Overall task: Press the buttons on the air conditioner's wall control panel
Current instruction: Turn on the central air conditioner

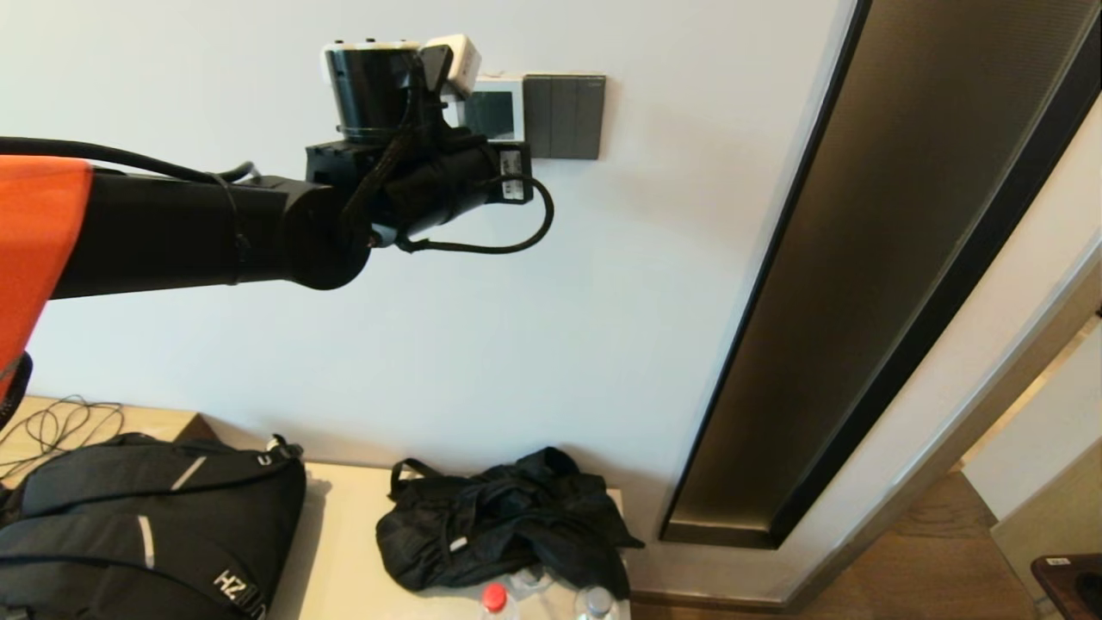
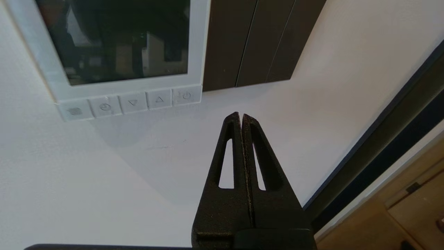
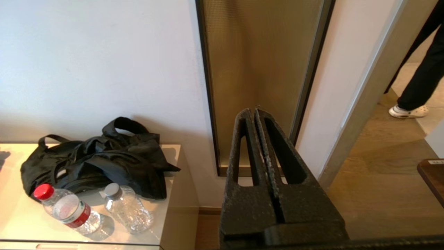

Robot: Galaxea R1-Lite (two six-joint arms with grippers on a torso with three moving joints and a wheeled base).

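Left gripper (image 2: 240, 115) pressed together at frame centre, just below the buttons (image 2: 131, 103); risks hitting the grey rocker switches (image 2: 256, 41) instead.

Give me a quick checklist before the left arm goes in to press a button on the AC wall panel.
1. Left hand shut to a single point for poking: ok.
2. Buttons in view of the left wrist camera, all five unobstructed: ok.
3. Tip lined up with a button: not ok; it sits off the control panel, over bare wall just past the power key at the end of the row.
4. Tip clear of the dark rocker switch plate beside the panel: ok.
5. Screen readable for confirming a press: cannot tell; it looks dark with reflections.
6. Right hand shut and away from the panel: ok.
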